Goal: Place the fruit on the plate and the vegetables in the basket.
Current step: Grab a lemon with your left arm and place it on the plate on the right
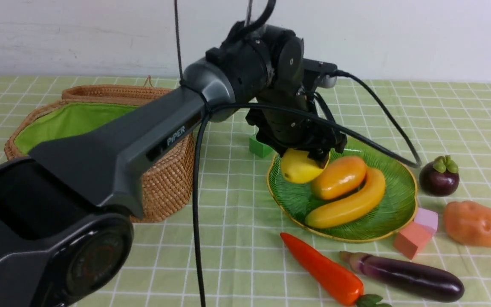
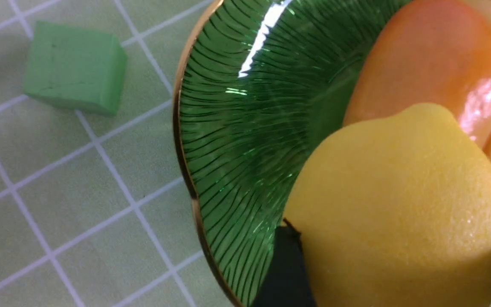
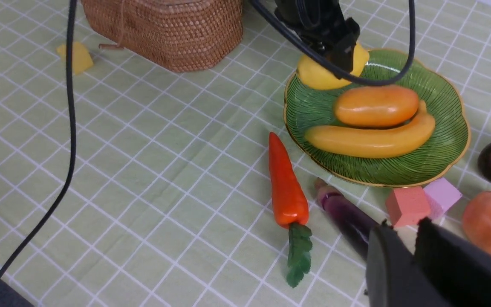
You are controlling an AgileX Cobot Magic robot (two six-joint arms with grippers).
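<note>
Your left pincer point(image 1: 304, 156) is pinching the lemon point(image 1: 298, 169), one finger on each side of it, right at the far left edge of the plate point(image 1: 392, 213). You can see in the left wrist view that the lemon hangs over the ribbed green glass just inside the gold rim, close against the mango point(image 1: 339, 177).

The mango and the banana point(image 1: 350, 204) lie on the plate side by side and touching, the banana nearer to you. The mangosteen point(image 1: 438, 177) stands on the desk point(image 1: 237, 221) just off the plate's right rim, and the potato point(image 1: 475, 224) lies nearer to you than the mangosteen. The carrot point(image 1: 322, 270) and the eggplant point(image 1: 407, 276) lie on the desk in front of the plate, close together, with the carrot on the left.

The basket point(image 1: 164, 179) sits left of the plate with its green lining showing. A green block point(image 1: 259, 147) rests behind the plate's left edge, and two pink blocks point(image 1: 416, 232) touch its front right rim.

Your right pincer point(image 3: 416, 245) has its fingers almost pressed together with nothing between them.
</note>
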